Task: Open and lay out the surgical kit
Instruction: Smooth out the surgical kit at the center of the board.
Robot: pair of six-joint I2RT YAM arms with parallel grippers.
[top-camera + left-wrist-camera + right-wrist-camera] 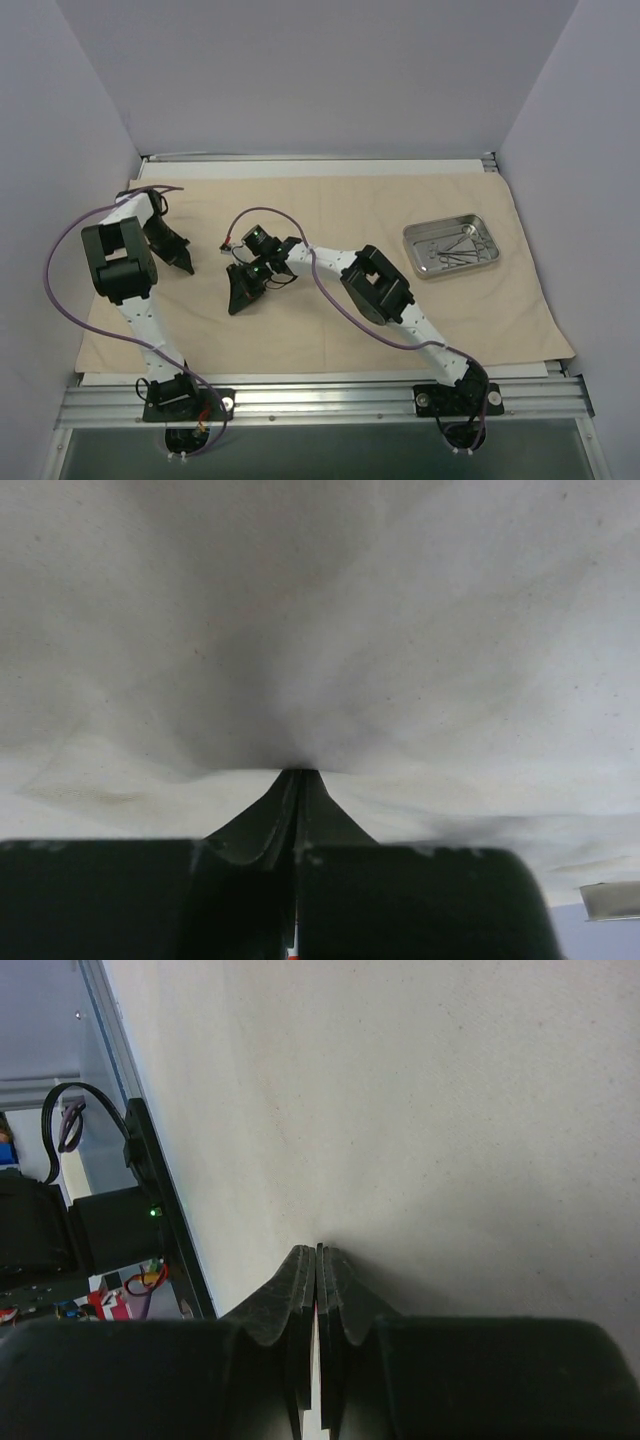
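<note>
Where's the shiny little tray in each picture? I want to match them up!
Top view: the steel tray sits on the right side, on the beige cloth, with silver tools inside.
Left wrist view: only a pale sliver in the bottom right corner could be it; too little shows to be sure.
Right wrist view: not in it.
Shared landmark: the beige cloth is in all three views.
</note>
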